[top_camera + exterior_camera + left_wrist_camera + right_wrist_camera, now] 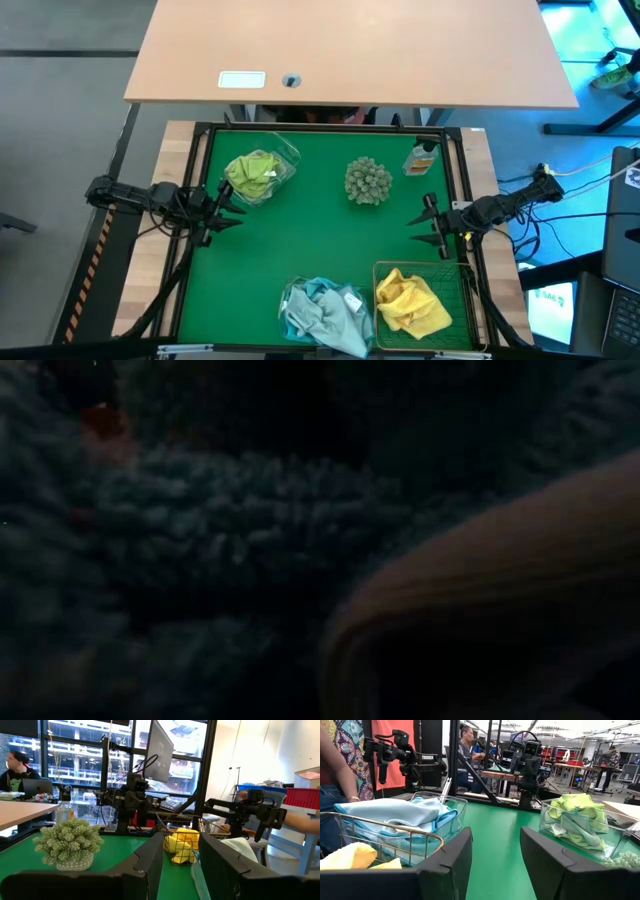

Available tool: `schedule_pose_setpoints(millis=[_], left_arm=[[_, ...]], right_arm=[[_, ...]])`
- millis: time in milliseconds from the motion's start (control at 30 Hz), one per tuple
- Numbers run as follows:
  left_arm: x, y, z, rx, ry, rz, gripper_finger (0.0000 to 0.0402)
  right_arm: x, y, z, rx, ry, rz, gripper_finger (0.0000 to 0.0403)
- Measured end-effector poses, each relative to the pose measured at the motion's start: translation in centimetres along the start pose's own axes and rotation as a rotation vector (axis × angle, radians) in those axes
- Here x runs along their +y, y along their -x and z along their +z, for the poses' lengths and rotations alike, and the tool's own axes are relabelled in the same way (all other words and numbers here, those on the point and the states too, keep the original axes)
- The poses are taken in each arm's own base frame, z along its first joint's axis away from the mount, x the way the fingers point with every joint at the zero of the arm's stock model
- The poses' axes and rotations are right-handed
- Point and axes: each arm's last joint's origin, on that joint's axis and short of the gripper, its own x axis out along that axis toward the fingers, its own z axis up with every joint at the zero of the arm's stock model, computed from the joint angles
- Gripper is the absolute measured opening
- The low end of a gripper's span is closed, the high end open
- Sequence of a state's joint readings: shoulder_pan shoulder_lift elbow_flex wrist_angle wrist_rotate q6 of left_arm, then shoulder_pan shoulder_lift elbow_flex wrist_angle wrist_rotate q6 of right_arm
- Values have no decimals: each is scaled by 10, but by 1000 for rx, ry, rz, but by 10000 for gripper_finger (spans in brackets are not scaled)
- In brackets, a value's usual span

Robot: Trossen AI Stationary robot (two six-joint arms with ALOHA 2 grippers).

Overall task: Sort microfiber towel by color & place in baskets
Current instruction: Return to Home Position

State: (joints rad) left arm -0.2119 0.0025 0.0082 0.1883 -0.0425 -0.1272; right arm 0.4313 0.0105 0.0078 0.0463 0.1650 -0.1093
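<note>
Lime green towels point(253, 174) fill a clear tub point(283, 153) at the far left of the green mat; they show again as green towels point(576, 815) in the right wrist view. Light blue towels point(322, 310) lie in a clear tub point(291, 297) at the near edge, also seen as blue towels point(400, 815). Yellow towels point(410, 302) sit in the wire mesh basket point(455, 270) near right, and show as yellow towels point(181, 845) too. My left gripper point(228, 207) hovers open at the mat's left side. My right gripper point(424, 225) hovers open at the right side. Neither touches anything.
A grey-green spiky ball point(368, 180) stands mid-mat toward the far side; a small bottle with an orange label point(422, 158) is at the far right corner. The low view is blocked by blue cloth point(200, 530). People stand and sit beyond the table.
</note>
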Motion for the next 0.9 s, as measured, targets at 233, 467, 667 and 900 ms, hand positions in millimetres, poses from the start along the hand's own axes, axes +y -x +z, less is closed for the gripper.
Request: schedule_pose_setpoints(millis=[233,467,667,900], left_arm=[[0,0,0,0,0,0,119],[0,0,0,0,0,0,119],[0,0,0,1,0,0,119],[0,0,0,1,0,0,119]], right_arm=[[0,0,0,-1,0,0,167],[0,0,1,-9,-2,-1,167],[0,0,1,-10,-2,-2,167],[-11,0,0,2,4,-113,167]])
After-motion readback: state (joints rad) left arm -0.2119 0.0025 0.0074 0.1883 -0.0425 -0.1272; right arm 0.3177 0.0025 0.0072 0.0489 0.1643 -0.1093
